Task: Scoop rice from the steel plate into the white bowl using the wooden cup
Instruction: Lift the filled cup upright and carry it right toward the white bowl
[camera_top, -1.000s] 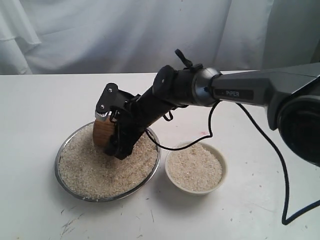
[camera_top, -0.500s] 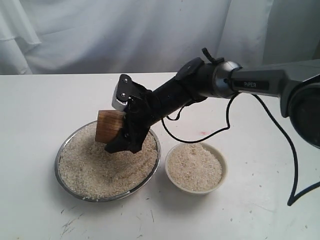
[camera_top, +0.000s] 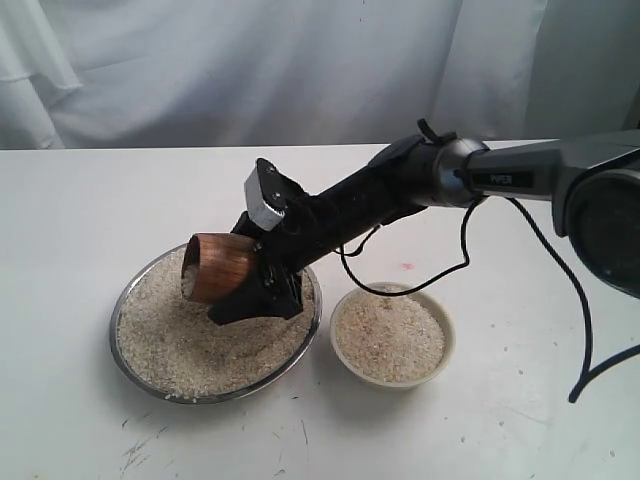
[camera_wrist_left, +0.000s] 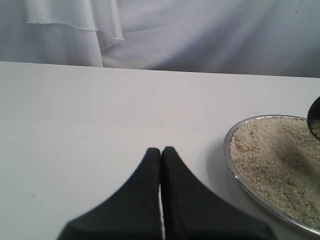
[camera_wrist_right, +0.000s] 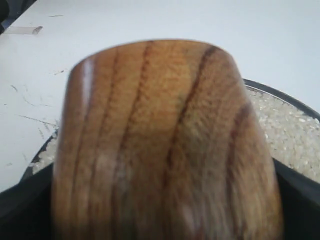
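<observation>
While the right claw (camera_top: 246, 258) grasps one wooden cup (camera_top: 215, 266) over one steel plate (camera_top: 114, 335), the left claw (camera_wrist_left: 161, 151) is clenched.

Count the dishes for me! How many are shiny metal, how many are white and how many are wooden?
Shiny metal: 1, the steel plate
White: 1, the white bowl
Wooden: 1, the wooden cup
Total: 3
</observation>
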